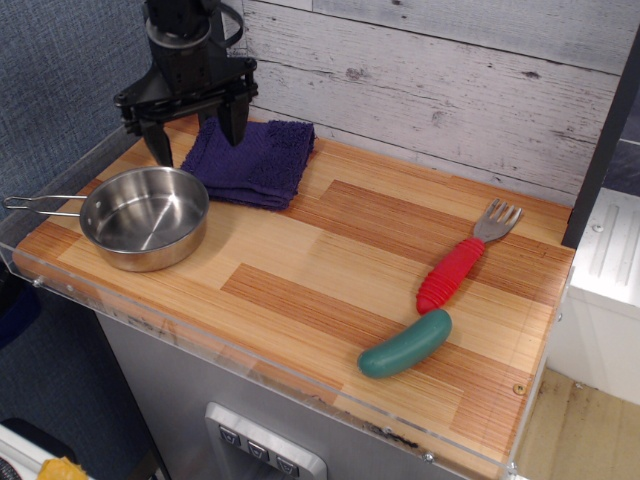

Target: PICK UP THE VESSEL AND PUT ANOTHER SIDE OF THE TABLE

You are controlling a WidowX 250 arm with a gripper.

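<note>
The vessel [145,217], a small shiny steel pan with a thin wire handle pointing left, sits on the near left part of the wood-plank table [330,270]. My gripper [197,137] is black and hangs open and empty just above the pan's far rim and the left edge of the purple cloth [252,160]. One fingertip is over the pan's back left, the other over the cloth. Nothing is held.
A fork [465,256] with a red ribbed handle lies at the right. A green pickle-shaped toy [405,345] lies near the front right edge. A grey plank wall stands behind the table, and a blue fabric wall on the left.
</note>
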